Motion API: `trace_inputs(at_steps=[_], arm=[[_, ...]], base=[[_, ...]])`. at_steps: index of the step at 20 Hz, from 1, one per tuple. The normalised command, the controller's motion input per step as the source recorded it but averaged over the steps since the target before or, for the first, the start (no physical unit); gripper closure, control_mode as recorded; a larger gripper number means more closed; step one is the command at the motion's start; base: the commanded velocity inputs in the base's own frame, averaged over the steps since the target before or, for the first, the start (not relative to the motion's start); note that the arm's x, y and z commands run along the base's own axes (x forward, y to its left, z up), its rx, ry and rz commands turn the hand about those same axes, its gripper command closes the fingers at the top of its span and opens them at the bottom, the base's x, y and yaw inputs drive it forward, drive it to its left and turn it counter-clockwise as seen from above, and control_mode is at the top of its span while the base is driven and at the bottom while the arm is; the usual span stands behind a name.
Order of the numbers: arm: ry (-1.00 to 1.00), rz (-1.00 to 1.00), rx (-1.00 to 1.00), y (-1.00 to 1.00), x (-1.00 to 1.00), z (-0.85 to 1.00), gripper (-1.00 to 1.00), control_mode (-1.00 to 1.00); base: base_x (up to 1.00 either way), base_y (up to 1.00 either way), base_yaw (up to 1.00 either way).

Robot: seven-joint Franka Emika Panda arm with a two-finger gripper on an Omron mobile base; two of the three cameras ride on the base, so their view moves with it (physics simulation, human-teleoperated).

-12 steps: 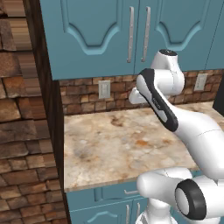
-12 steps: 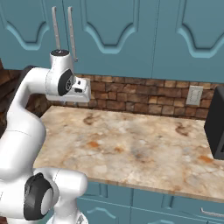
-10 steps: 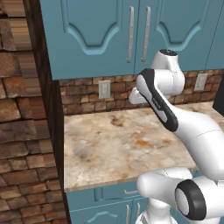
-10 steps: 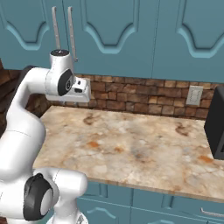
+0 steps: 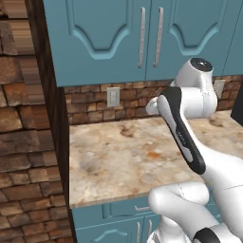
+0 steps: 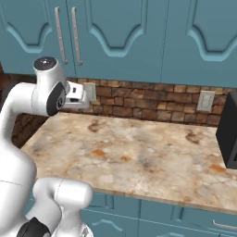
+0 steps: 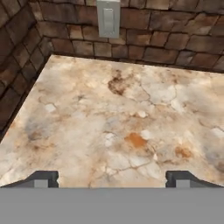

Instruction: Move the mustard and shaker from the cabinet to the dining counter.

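The teal cabinet (image 5: pixel 104 38) (image 6: pixel 125 37) hangs above the counter with its arched doors shut, so the mustard and shaker are hidden. Two silver bar handles (image 5: pixel 142 38) (image 6: pixel 58 34) run side by side down the doors. My white arm rises in front of the doors, with the hand (image 6: pixel 76 95) just below the cabinet's bottom edge. In the hand view my gripper (image 7: pixel 111 178) is open, its two dark fingertips (image 7: pixel 41 178) far apart and nothing between them. It looks down on bare marbled stone. The dining counter is out of view.
A short marbled counter (image 5: pixel 123 156) (image 6: pixel 139 152) (image 7: pixel 113 122) backs onto a brick wall with a light switch (image 7: pixel 108 17) (image 5: pixel 113 96) and an outlet (image 6: pixel 205 101). A dark appliance (image 6: pixel 229 129) stands at its right end. A brick pillar (image 5: pixel 23 142) bounds the left side.
The arm's upper joints and hand have drawn back a little from the wall toward the base and sunk slightly. The cabinet doors stay shut and the gripper stays open.
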Motion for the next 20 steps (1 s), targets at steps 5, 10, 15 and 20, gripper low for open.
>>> trace_inputs(at_steps=[5, 10, 15, 20], arm=[[-0.42, -0.01, 0.00, 0.00, -0.03, 0.58, -1.00, -1.00], [-0.39, -0.03, 0.00, 0.00, 0.00, 0.59, -1.00, -1.00], [-0.39, -0.05, 0.00, -0.03, 0.06, 0.56, -1.00, -1.00], [-0.34, -0.01, 0.05, -0.04, 0.26, 0.51, -1.00, -1.00]], base=[[0.00, 0.00, 0.00], [0.00, 0.00, 0.00], [0.00, 0.00, 0.00], [0.00, 0.00, 0.00]])
